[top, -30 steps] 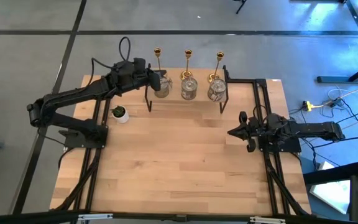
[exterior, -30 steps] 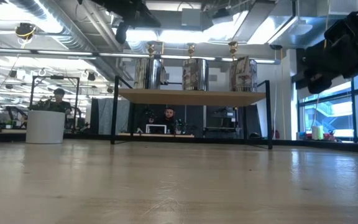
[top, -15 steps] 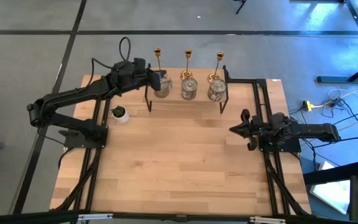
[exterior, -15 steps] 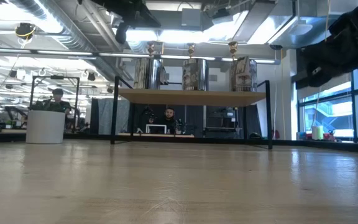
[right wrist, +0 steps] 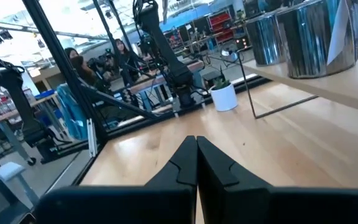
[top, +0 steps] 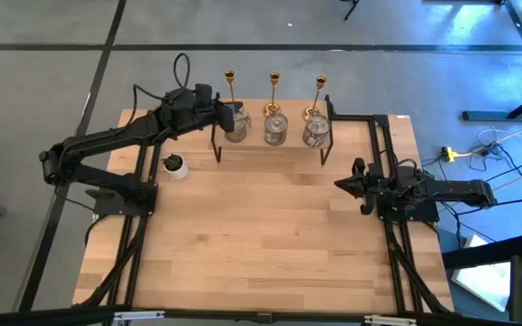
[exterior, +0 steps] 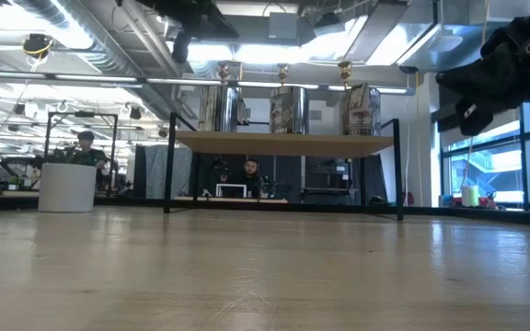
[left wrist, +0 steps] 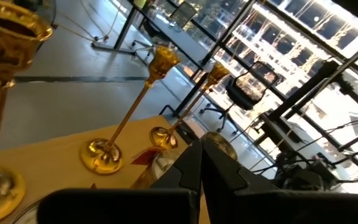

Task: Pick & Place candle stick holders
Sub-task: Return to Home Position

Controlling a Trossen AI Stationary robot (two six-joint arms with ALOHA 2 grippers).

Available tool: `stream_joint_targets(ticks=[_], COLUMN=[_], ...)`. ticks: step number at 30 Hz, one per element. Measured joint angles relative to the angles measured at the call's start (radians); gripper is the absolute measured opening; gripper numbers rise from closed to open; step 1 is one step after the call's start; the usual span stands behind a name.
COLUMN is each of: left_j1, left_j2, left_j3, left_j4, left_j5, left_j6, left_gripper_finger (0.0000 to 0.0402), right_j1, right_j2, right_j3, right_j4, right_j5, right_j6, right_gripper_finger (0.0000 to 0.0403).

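Brass, silvery candle stick holders (top: 275, 129) on shelf (exterior: 283, 143); left jaws closed, empty, beside them; right jaws likewise.

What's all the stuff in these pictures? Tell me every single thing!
gold candle stick holders: three, shiny gold, back row on the shelf.
silvery glass holders: three, silver, front row on the shelf.
shelf: one, wooden top, black legs, table's far side.
plant pot: one, white with green plant, on the table left of the shelf.
table: one, light wood.
people: several, in the room.
left arm: one, dark, reaching to the shelf's left end, jaws shut.
right arm: one, dark, above the table's right side, jaws shut.
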Motion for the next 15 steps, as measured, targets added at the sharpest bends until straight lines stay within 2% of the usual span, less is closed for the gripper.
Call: stream_joint_targets(ticks=[3, 9, 15], left_j1=[0.0, 0.0, -0.06], left_j2=[0.0, -0.005, -0.014], left_j3=[0.0, 0.0, 0.0], left_j4=[0.038, 0.147, 0.158], left_j5=[0.031, 0.173, 0.175], left_j6=[0.016, 0.092, 0.17], left_gripper_finger=[0.0002, 0.0002, 0.0002], right_j1=[0.0, 0.0, 0.0], right_j2=[0.0, 0.0, 0.0], right_j3=[0.0, 0.0, 0.0], right_j4=[-0.004, -0.004, -0.004], right_j5=[0.0, 0.0, 0.0], right_j6=[0.005, 0.007, 0.007], right_gripper_finger=[0.0, 0.0, 0.0])
